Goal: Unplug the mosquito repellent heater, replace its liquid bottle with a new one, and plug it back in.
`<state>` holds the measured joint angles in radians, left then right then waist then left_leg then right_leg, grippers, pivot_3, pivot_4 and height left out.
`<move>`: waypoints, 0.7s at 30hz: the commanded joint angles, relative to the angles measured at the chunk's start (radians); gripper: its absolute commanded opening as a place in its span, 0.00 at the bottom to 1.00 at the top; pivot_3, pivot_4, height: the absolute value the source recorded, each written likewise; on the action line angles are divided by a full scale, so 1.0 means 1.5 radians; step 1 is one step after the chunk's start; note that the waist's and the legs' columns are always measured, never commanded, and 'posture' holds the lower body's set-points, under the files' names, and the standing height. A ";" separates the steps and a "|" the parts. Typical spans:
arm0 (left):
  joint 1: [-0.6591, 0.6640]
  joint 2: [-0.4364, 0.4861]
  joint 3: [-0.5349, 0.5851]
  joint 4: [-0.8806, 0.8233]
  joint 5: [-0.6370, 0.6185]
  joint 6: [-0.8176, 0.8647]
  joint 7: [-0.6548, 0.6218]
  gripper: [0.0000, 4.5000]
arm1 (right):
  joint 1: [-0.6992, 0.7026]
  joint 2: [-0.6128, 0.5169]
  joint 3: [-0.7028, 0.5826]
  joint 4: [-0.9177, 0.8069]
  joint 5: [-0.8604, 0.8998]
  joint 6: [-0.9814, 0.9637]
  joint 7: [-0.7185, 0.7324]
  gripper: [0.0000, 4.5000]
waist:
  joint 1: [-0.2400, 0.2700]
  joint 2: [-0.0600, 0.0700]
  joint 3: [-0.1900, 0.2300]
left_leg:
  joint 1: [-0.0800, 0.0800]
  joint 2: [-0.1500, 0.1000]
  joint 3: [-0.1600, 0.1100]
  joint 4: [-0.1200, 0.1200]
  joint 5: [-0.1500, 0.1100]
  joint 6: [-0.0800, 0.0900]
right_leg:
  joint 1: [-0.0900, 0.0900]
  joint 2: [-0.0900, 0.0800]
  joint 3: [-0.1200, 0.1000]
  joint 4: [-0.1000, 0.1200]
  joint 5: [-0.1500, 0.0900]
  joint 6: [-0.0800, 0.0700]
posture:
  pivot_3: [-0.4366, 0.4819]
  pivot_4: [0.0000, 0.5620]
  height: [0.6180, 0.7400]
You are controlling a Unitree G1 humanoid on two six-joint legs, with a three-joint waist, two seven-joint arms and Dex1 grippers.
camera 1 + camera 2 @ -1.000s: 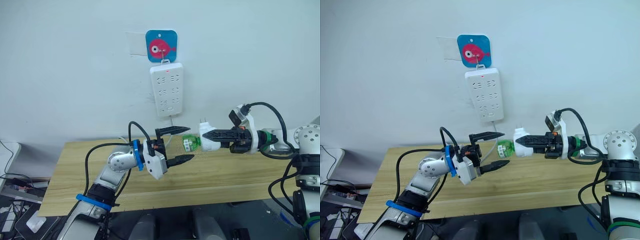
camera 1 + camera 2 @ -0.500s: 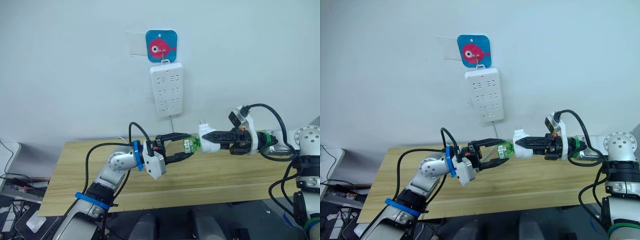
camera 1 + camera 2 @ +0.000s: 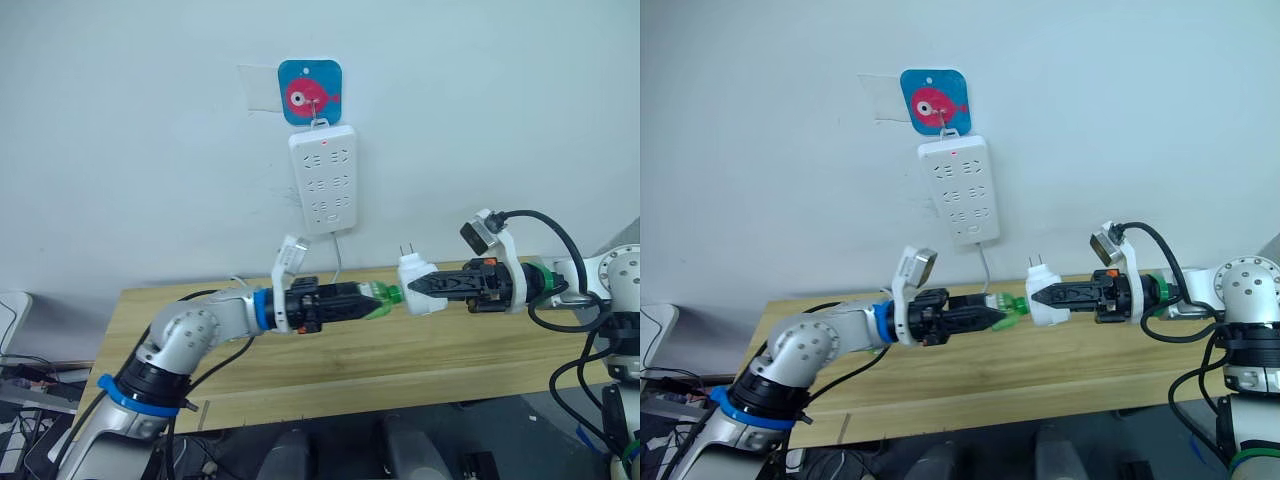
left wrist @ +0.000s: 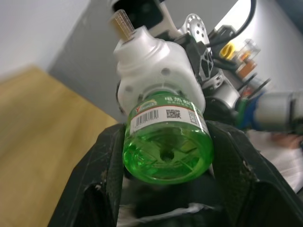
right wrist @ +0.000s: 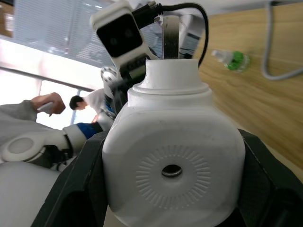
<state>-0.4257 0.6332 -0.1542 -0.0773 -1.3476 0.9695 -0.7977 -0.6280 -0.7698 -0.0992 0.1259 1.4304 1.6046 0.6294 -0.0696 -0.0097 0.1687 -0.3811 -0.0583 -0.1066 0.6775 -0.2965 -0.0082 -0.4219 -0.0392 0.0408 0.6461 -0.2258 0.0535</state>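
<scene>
From the left eye view, the mosquito repellent heater is unplugged and held in mid-air above the wooden surface, at about 5 o'clock from the white power strip on the wall. The right claw is clenched on the heater's sides. The left claw meets it from 9 o'clock, gripping the green bottle seated in the heater. The step in hand looks like removing that bottle: the right claw should hold the heater dead steady while the left twists and draws along the bottle's axis, without bending the neck sideways.

The right eye view shows the same meeting, both arms level, the heater's prongs pointing to 12 o'clock.

In the left wrist view, the two black fingers press both sides of the bottle's body, closed only to its width, its neck inside the heater's socket.

In the right wrist view, the fingers clamp the heater's flanks, vent hole facing the camera. Another small green bottle, probably the new one, lies on the surface at about 1 o'clock, well apart.
</scene>
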 commanded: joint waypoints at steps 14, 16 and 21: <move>0.074 -0.009 0.125 -0.038 0.021 0.081 -0.026 0.51 | 0.017 -0.094 0.164 0.105 -0.451 -0.292 0.069 0.66 | 0.009 0.001 0.002 | 0.000 -0.001 0.001 0.000 0.000 0.000 | 0.000 -0.001 0.001 -0.001 0.000 0.000 | 0.42 0.33 1.00; 0.088 -0.020 0.131 -0.058 0.027 0.079 -0.016 0.51 | 0.034 -0.113 0.260 0.159 -0.595 -0.420 0.085 0.66 | 0.011 0.000 0.003 | 0.001 -0.001 0.001 0.000 0.000 -0.001 | 0.000 -0.001 0.001 -0.001 0.000 0.000 | 0.44 0.33 1.00; 0.109 -0.035 0.143 -0.088 0.044 0.076 -0.001 0.51 | 0.021 -0.096 0.318 0.299 -0.749 -0.545 0.107 0.66 | 0.018 0.003 0.012 | 0.000 -0.002 0.005 0.000 0.001 -0.003 | -0.002 -0.005 0.003 0.000 0.000 0.000 | 0.47 0.34 1.00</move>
<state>-0.2671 0.5837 0.0317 -0.1646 -1.2768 1.0980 -0.7986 -0.5635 -0.9055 0.3815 0.5407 0.3730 0.8504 0.7724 -0.0420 -0.0047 0.1862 -0.3809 -0.0606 -0.0996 0.6773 -0.2945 -0.0125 -0.4245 -0.0481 0.0450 0.6459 -0.2255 0.0526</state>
